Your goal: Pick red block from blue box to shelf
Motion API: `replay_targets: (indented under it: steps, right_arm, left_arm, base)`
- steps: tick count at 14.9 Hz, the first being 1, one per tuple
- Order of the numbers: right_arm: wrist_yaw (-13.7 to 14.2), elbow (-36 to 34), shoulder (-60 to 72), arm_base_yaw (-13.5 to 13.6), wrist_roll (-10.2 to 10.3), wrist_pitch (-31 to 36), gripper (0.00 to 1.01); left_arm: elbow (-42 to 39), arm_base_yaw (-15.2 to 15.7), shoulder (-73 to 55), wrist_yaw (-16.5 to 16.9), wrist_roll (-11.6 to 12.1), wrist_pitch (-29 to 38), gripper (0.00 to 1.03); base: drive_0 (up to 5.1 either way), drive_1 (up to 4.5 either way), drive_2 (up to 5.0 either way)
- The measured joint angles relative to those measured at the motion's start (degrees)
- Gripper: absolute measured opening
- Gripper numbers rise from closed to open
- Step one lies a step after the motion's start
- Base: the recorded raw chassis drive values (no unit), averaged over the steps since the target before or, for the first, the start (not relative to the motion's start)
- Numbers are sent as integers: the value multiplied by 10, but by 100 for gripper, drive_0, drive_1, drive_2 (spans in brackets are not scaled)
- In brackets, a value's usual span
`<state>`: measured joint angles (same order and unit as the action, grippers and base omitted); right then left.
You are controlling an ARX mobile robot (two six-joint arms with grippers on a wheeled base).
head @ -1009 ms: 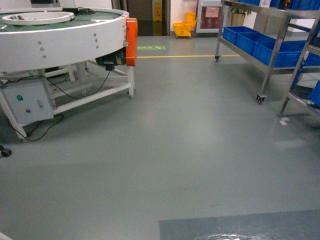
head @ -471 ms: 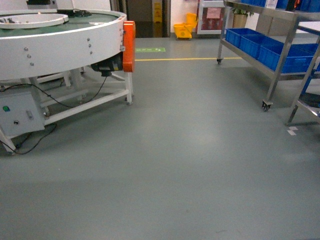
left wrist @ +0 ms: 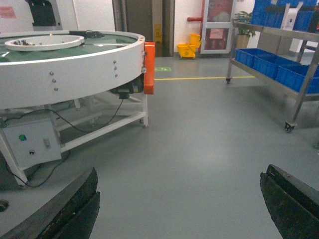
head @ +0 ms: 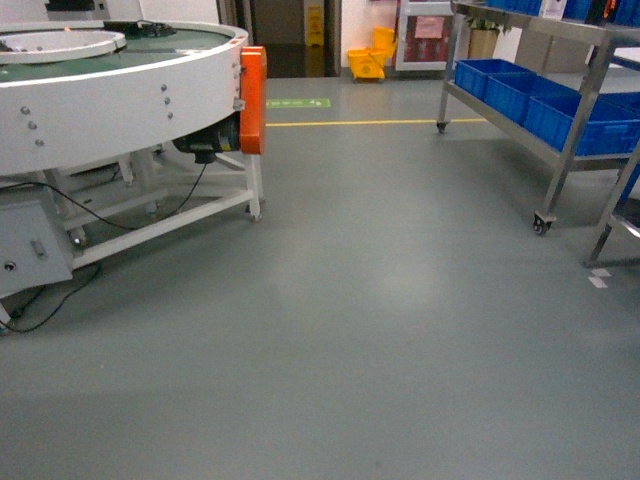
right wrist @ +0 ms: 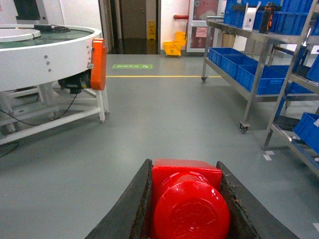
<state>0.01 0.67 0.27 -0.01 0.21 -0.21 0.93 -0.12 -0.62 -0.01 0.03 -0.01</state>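
Two dark fingers of the right gripper [right wrist: 185, 209] are clamping the red block [right wrist: 188, 199] from either side, stud facing the wrist camera, so the block is riding securely while the base is travelling. The left gripper [left wrist: 179, 209] is hanging spread wide with nothing between its pads, apparently idle for this carry. Neither gripper is showing in the head view, and the blue box is not appearing in any view. The shelf [head: 560, 110] is standing at the right, blue crates [head: 520, 95] sitting on its lower tier; judging by that, the pick is done and the robot is heading for the drop-off. Compared with a second ago, the head view is showing the round white conveyor [head: 120, 100] slid leftward and the shelf's castor leg moved right and down, suggesting the base is rolling forward.
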Motion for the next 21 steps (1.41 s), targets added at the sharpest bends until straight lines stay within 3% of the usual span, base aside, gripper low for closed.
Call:
replay_targets:
  steps: [21]
  right_arm:
    - [0,0,0,0,0,0,28]
  left_arm:
    - [0,0,0,0,0,-3,98]
  base:
    - [3,423,-417]
